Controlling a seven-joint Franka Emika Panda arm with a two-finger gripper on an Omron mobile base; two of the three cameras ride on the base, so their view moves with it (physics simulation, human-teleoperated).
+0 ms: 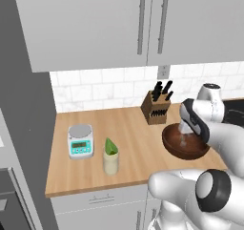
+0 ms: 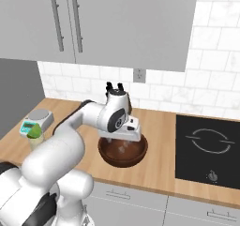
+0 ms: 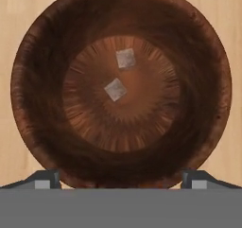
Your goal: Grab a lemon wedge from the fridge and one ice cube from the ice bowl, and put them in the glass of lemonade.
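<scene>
Ice bowl [image 3: 42,127] — dark grainy wood; counter [image 1: 138,143] — pale matt wood.

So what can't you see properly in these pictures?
- Left base view: the robot's arm covers the far right side of the ice bowl.
- Right base view: the arm hides the lower part of the glass of lemonade.
- Hand view: the gripper fingertips are cut off at the bottom.

Colours, kitchen counter scene

Ice bowl [image 3: 42,127] dark brown wood, streaky radial grain, two pale grey ice cubes [image 3: 115,89] inside. Glass of lemonade [image 1: 111,163] cream-yellow, lemon wedge [image 1: 111,147] green. Scale [image 1: 80,141] teal and white. Counter [image 1: 133,129] light wood. Knife block [image 1: 156,110] brown, black handles.
</scene>
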